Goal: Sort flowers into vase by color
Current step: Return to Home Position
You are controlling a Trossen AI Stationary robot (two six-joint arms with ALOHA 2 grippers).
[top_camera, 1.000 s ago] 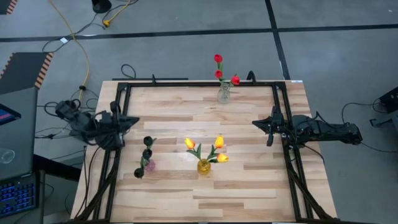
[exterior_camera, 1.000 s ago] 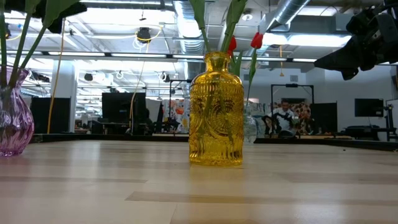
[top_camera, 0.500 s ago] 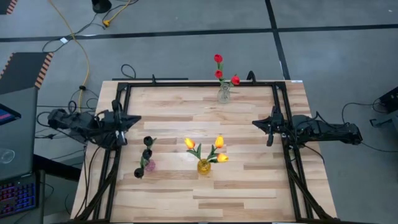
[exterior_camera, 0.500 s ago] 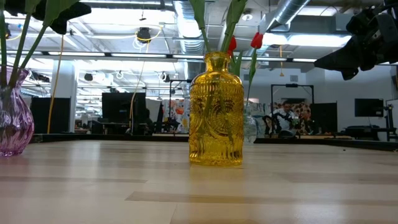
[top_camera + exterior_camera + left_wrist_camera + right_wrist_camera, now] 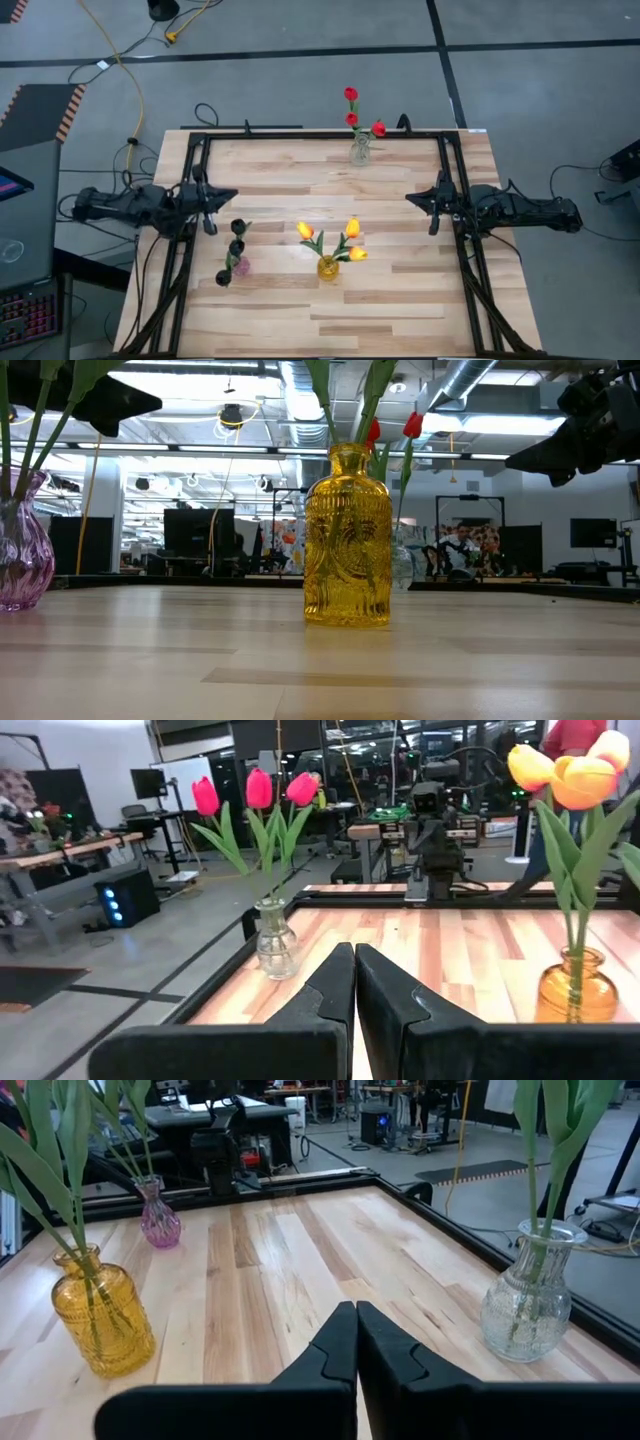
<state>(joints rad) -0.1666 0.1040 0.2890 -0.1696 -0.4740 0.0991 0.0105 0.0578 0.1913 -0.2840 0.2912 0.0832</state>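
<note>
Three red flowers (image 5: 352, 119) stand with their stems in a clear glass vase (image 5: 359, 152) at the table's far edge. Yellow-orange flowers (image 5: 350, 229) stand in a yellow vase (image 5: 327, 267) near the middle. Black flowers (image 5: 237, 246) stand in a pink vase (image 5: 241, 266) left of it. My left gripper (image 5: 233, 197) hovers shut and holds nothing at the left edge, just beyond the black flowers, pointing level across the table (image 5: 354, 952). My right gripper (image 5: 409, 199) is also shut with nothing in it, and hovers at the right edge (image 5: 356, 1310).
A black frame (image 5: 320, 136) runs along the far, left and right sides of the wooden table (image 5: 400, 300). In the low view the yellow vase (image 5: 347, 540) stands in the middle and the pink vase (image 5: 20, 555) at the left. People sit in the room beyond.
My left arm has swung round at the left edge, so its gripper now points straight toward the table's right edge. It has come a little farther over the table and slightly down, and has stayed shut. The flowers and vases have not moved.
</note>
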